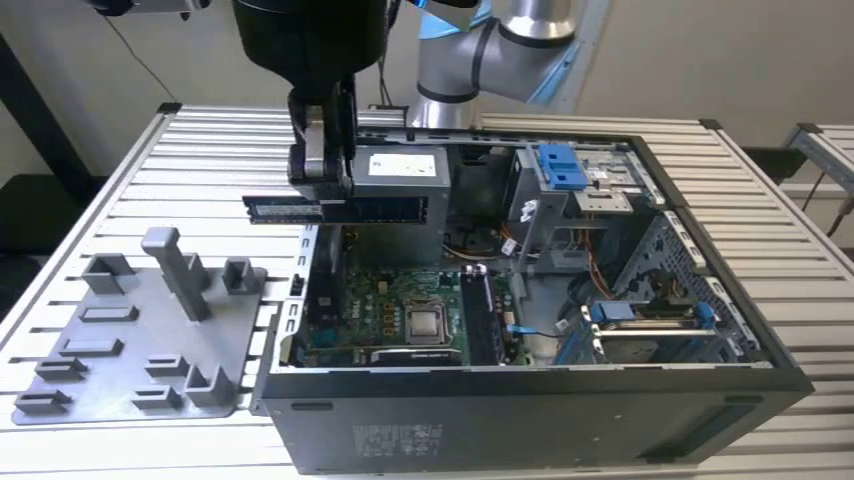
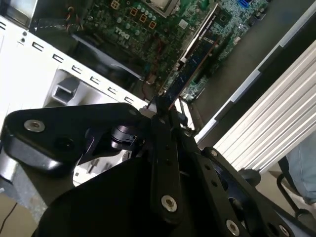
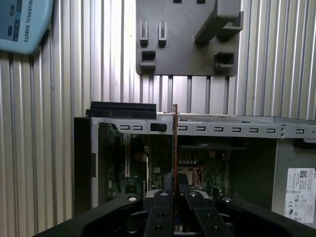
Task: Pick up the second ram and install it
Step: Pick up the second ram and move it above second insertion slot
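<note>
the second ram (image 1: 387, 208), a long dark stick with a pale label, hangs level and on edge in the air above the open computer case (image 1: 534, 385). it sits over the case wall on the exterior view's left, just in front of the grey power box (image 1: 400, 172).

from the exterior view's left to its right:
- the grey holder tray (image 1: 120, 340), beside the case
- the gripper (image 1: 320, 185), clenched on the stick
- the green main board (image 1: 380, 290), on the case floor
- blue plastic brackets (image 1: 561, 165), at the case's far side

in the first wrist view the stick is seen edge-on, above the case interior.

progress: the pick-up looks done. the stick is well apart from the main board and sits in no slot, so installing is left.

surface and room: the case and tray rest on a ribbed metal table (image 1: 134, 170). the arm's silver base (image 1: 454, 70) stands behind the case, and a pale wall (image 1: 694, 50) lies beyond it.
</note>
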Controlling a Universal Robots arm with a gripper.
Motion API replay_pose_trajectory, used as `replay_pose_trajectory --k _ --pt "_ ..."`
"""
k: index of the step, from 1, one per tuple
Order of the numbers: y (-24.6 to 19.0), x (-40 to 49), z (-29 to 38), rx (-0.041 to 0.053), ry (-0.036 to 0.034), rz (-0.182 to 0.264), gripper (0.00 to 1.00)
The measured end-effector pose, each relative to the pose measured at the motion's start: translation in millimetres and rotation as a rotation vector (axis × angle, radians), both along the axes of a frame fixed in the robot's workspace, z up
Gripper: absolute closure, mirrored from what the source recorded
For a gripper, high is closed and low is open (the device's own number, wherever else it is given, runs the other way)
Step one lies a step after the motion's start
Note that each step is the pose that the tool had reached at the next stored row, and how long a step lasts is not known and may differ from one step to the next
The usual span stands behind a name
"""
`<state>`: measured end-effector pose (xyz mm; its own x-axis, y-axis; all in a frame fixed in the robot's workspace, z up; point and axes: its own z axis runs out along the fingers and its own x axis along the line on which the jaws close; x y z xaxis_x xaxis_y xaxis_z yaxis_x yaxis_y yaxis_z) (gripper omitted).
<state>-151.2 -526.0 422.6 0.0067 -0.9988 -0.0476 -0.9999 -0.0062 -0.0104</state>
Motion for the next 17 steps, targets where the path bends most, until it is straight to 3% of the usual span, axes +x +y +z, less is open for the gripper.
replay_pose_trajectory --k 17 --pt "0.0 31.0 0.0 0.0 0.0 0.0 0.86"
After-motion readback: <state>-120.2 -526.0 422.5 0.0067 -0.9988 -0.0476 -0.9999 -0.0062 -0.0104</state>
